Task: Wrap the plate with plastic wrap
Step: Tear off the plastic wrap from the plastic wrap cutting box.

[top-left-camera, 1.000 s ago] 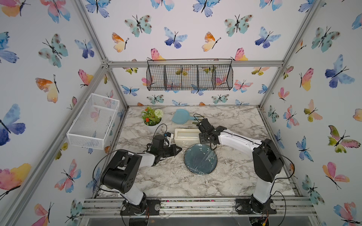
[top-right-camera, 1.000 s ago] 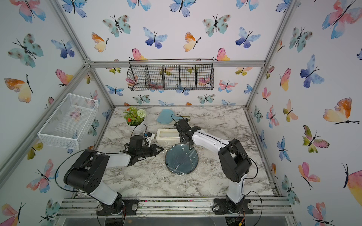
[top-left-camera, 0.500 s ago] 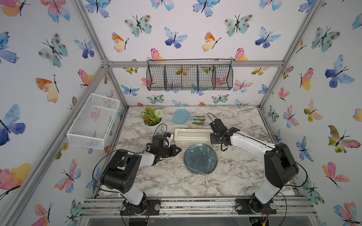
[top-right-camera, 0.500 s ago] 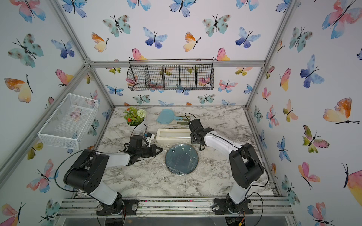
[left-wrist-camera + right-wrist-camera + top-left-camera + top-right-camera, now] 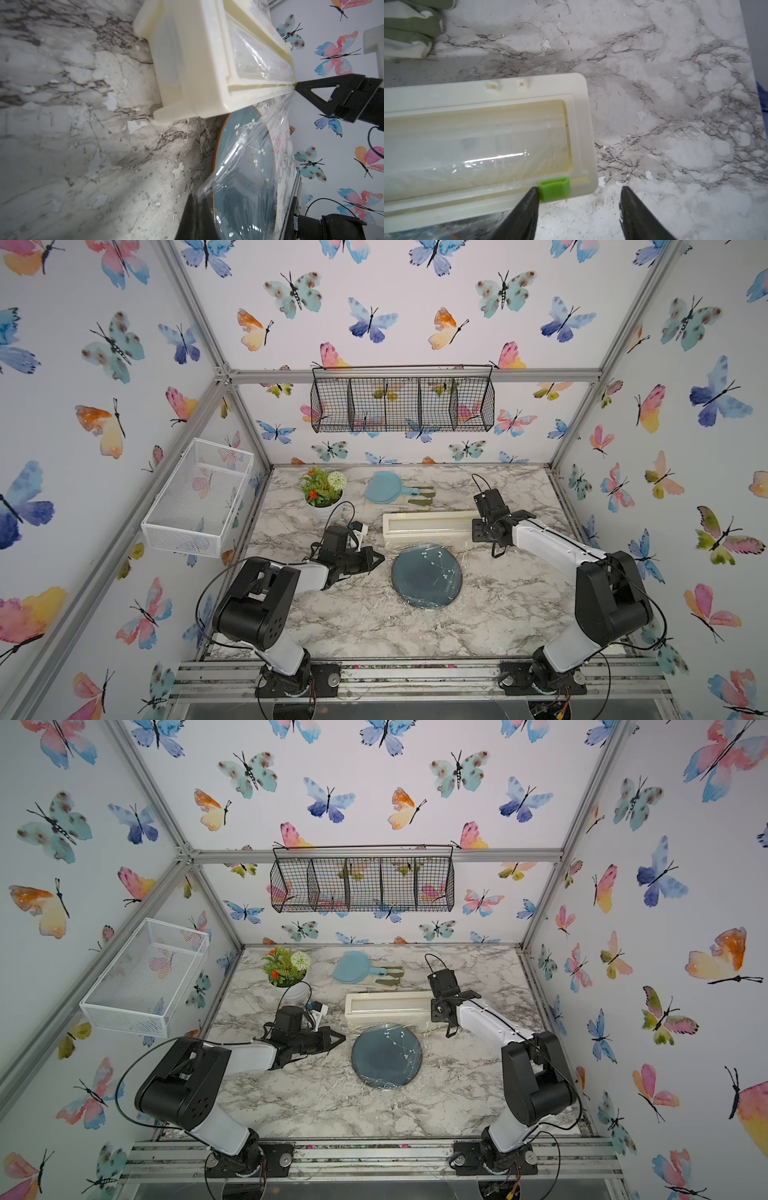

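Round teal-blue blossom-patterned plate (image 5: 427, 577), table centre, under clear plastic wrap (image 5: 249, 149); left gripper (image 5: 377, 561), its 9 o'clock, jaws pressed together, pinching wrap; right gripper (image 5: 579, 188), 2 o'clock, jaws spread.

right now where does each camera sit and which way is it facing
Both top views: high in front, looking down on the marble table; whole arms.
Left wrist: behind the shut left gripper, facing the round teal plate under clear plastic wrap.
Right wrist: above the open right gripper, facing the cream dispenser box.
Shared: both wrist views show that box's green slider.
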Robot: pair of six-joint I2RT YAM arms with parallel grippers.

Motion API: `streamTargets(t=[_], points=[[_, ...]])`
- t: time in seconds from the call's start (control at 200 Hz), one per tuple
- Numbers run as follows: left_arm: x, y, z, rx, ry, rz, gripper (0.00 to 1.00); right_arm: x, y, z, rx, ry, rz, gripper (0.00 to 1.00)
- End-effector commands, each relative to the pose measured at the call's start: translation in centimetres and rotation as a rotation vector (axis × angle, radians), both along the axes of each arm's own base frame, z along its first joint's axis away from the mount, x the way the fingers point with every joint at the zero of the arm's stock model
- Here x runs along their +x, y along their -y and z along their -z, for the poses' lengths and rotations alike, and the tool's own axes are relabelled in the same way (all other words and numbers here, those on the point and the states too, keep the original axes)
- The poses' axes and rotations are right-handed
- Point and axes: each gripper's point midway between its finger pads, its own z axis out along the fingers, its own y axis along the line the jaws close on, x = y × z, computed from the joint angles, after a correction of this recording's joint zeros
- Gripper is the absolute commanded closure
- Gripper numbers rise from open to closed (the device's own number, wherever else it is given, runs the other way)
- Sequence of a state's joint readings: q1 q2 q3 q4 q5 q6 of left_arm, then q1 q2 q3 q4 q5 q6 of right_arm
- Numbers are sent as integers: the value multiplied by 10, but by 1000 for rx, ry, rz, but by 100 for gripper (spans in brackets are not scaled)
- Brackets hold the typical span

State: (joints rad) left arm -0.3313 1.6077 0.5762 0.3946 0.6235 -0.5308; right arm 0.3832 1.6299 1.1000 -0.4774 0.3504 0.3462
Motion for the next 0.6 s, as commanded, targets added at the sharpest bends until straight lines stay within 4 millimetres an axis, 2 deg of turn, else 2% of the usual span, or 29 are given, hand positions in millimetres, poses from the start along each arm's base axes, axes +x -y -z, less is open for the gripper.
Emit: streamTargets(t=[0.0, 0.115, 0.235, 0.305, 0.38, 0.44, 0.49, 0.551, 0.596], points=[[4, -4, 2, 18, 1, -5, 100, -31, 30, 22, -85, -139, 41, 36], [6, -3, 1, 10, -4, -5, 100, -24, 20, 0, -2, -78, 35, 27], [5, -2, 0, 6, -4, -4, 97, -16, 1, -45, 143, 30, -3, 22], [6, -2, -1, 4, -2, -5, 89, -14, -12, -74, 233, 106, -43, 22], [6, -1, -4, 1, 3, -3, 75, -21, -22, -90, 298, 124, -84, 22], [7, -1, -7, 1, 10, -7, 59, -32, -31, -94, 349, 104, -133, 25], [7, -1, -11, 1, 18, -8, 48, -46, -49, -91, 440, 76, -212, 27], [8, -3, -14, 12, 25, -19, 36, -64, -65, -77, 546, 42, -275, 27], [8, -5, -17, 18, 35, -27, 32, -77, -70, -55, 607, 12, -277, 27]])
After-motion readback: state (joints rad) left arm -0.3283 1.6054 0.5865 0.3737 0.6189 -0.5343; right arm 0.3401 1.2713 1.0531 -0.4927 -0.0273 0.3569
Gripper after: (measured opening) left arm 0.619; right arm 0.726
